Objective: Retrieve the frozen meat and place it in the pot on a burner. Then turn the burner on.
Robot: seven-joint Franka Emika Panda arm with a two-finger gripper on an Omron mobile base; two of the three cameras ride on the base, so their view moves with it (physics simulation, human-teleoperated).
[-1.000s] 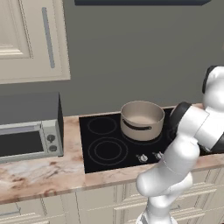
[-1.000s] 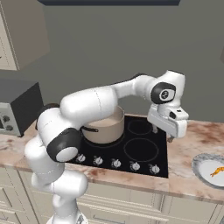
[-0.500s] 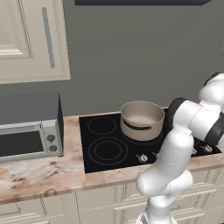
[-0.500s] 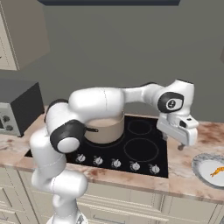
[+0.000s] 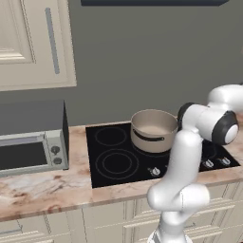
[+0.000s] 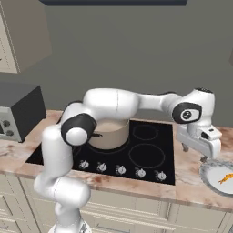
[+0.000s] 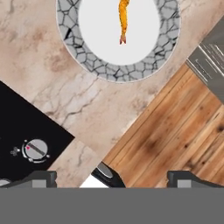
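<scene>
The beige pot (image 5: 154, 129) with a dark side handle stands on the black cooktop (image 5: 118, 163), covering its burner. In the right base view the pot (image 6: 109, 135) is partly hidden behind my arm. The frozen meat (image 7: 123, 17), an orange elongated piece, lies on a white plate with a grey stone-patterned rim (image 7: 109, 73). That plate (image 6: 210, 178) sits on the counter right of the cooktop, with the meat (image 6: 224, 177) on it. My gripper (image 6: 195, 154) hangs open and empty above the counter, between cooktop and plate. In the hand view the gripper (image 7: 114, 179) has its fingertips (image 7: 41, 178) wide apart.
A row of knobs (image 6: 120, 169) runs along the cooktop's front; one knob (image 7: 35, 149) shows near my left fingertip. A toaster oven (image 5: 31, 142) stands at the counter's left. Past the marble counter edge (image 7: 94, 109) lies wooden floor (image 7: 175, 131). An upper cabinet (image 5: 28, 42) hangs at the left.
My arm has swung right, from over the cooktop's right edge out over the counter toward the plate. The jaws have stayed open. The pot has not moved.
</scene>
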